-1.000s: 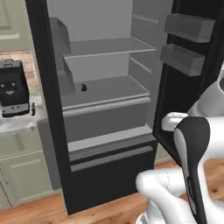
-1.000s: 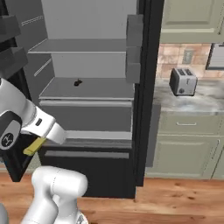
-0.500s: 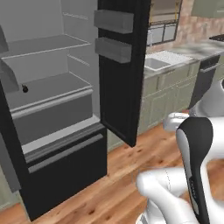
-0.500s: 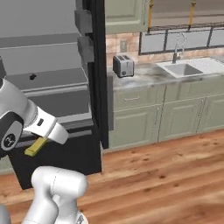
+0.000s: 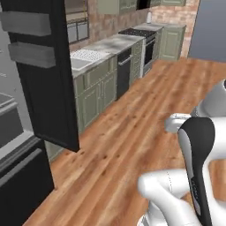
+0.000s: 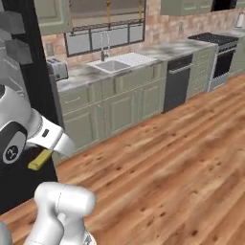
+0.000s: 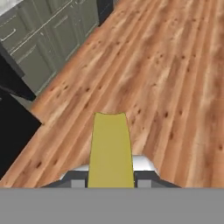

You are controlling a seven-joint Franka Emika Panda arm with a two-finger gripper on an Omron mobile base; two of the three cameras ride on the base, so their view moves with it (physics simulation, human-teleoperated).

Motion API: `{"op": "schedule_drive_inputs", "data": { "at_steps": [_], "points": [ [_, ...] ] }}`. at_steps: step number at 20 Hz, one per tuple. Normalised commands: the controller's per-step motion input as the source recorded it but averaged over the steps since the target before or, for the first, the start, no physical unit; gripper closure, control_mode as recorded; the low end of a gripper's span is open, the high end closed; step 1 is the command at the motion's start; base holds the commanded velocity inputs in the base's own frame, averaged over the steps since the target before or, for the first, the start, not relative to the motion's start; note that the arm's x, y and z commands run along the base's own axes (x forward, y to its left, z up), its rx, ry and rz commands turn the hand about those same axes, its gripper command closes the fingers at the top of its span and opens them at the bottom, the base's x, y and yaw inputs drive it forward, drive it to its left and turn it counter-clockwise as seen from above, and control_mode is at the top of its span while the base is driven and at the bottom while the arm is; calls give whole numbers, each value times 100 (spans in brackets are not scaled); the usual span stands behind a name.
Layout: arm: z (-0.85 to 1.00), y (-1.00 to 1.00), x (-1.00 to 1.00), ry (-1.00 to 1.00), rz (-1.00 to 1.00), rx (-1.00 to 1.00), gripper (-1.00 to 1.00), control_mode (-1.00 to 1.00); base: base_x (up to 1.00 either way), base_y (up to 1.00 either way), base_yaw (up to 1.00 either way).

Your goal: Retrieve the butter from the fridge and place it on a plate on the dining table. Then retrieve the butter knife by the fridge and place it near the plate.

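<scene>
Beside the fridge [image 5: 39, 84], whose black door stands swung open over the wood floor [image 5: 145, 101], the arm carries the butter [image 7: 110, 151]. Hand view: the yellow stick runs straight out from between the jaws, which are closed against its sides, with floor planks beneath it. Right base view: the butter [image 6: 40, 160] pokes out below the white wrist as a short yellow bar, close to the fridge's dark front; the gripper [image 6: 45, 155] itself is mostly hidden behind the arm housing.

No legible writing or brand marks on any appliance or cabinet; a small round emblem on the arm joint is too blurred to read.

Surroundings, relative to the fridge:
- Just past the open door, pale green cabinets [image 6: 119, 103] under a marbled counter, with a toaster [image 6: 56, 70] at the near end.
- Further along, a sink [image 6: 115, 63] with faucet beneath a dark-framed window [image 6: 103, 38].
- Beyond that, a black dishwasher [image 6: 176, 82], then a stove [image 6: 221, 52] at the far end against brick wall.
- Two grey door bins [image 5: 26, 37] hang on the inner face of the open door.
- Open floor stretches away from the fridge.
</scene>
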Motion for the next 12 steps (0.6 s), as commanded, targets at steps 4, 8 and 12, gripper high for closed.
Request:
{"op": "schedule_drive_inputs", "data": {
  "at_steps": [4,8,12],
  "points": [
    [0,0,0,0,0,0,100,100,-60,-5,-70],
    [0,0,0,0,0,0,100,100,-61,-6,-65],
    [0,0,0,0,0,0,100,100,-68,-10,-62]
  ]
}}
